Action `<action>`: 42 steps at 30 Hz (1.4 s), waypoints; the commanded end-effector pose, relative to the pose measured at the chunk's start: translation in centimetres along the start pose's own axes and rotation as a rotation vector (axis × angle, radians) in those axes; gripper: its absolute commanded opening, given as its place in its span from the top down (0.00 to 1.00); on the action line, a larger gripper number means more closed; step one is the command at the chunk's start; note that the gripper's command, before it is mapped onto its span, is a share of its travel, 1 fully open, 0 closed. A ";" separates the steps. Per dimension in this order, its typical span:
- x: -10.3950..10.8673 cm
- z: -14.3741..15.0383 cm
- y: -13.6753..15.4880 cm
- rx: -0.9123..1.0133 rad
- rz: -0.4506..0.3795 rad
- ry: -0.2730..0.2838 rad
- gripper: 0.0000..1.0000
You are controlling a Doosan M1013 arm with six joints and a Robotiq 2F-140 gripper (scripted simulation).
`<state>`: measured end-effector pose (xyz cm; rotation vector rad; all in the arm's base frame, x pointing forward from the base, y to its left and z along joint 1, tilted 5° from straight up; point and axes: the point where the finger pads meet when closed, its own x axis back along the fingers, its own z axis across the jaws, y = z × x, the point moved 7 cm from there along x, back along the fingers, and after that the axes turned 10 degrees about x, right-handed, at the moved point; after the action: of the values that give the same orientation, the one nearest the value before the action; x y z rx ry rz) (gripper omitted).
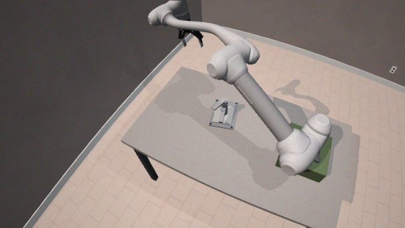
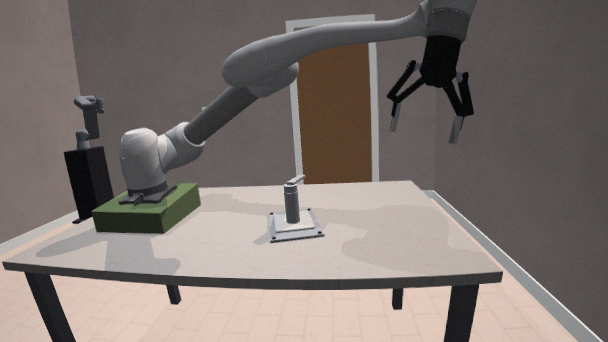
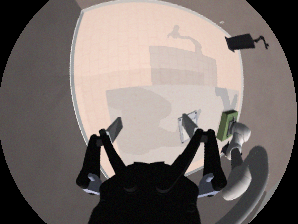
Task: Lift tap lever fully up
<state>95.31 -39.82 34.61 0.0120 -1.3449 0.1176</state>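
Grey cylindrical tap (image 2: 292,204), matte metal, upright on a square flat mounting plate (image 2: 280,235) with a small bolt at each corner; lever (image 2: 295,179) a short flat bar at the top, slanting slightly upward to one side. Standing near the middle of the worktop (image 2: 390,250), well apart from everything else on it.

White, smooth-shelled arm (image 2: 260,62) with rounded joints, rooted on a green block base (image 2: 150,220) at one end of the worktop. Rising obliquely over the tap, bending at the elbow, then reaching out past the far edge of the worktop. Black gripper (image 2: 425,122) hung high, pointing downward, well above and off to the side of the tap; jaws released, spread fully wide, nothing between them. Pale flat fingertips (image 2: 455,131) at the ends of thin black linkages.

Worktop pale grey, speckled like stone, on dark square legs, crossed by soft shadows of the arm. Floor of pinkish-beige tiles; walls plain grey-brown with a light skirting; brown door (image 2: 335,110) in a white frame behind. Black stand (image 2: 87,180) with a small grey fixture on top beside the base.
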 end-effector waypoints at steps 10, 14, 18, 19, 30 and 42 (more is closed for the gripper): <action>0.0 0.0 0.0 0.000 0.000 0.000 0.00; 0.0 0.0 0.0 0.000 0.000 0.000 0.00; 0.0 0.0 0.0 0.000 0.000 0.000 0.00; 0.0 0.0 0.1 0.000 0.000 -0.001 0.00; 0.7 0.4 6.3 -0.049 0.021 -0.040 0.00; -0.1 2.8 13.5 -0.102 0.031 -0.085 0.00</action>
<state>92.63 -29.07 34.49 -0.0668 -1.3975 0.0780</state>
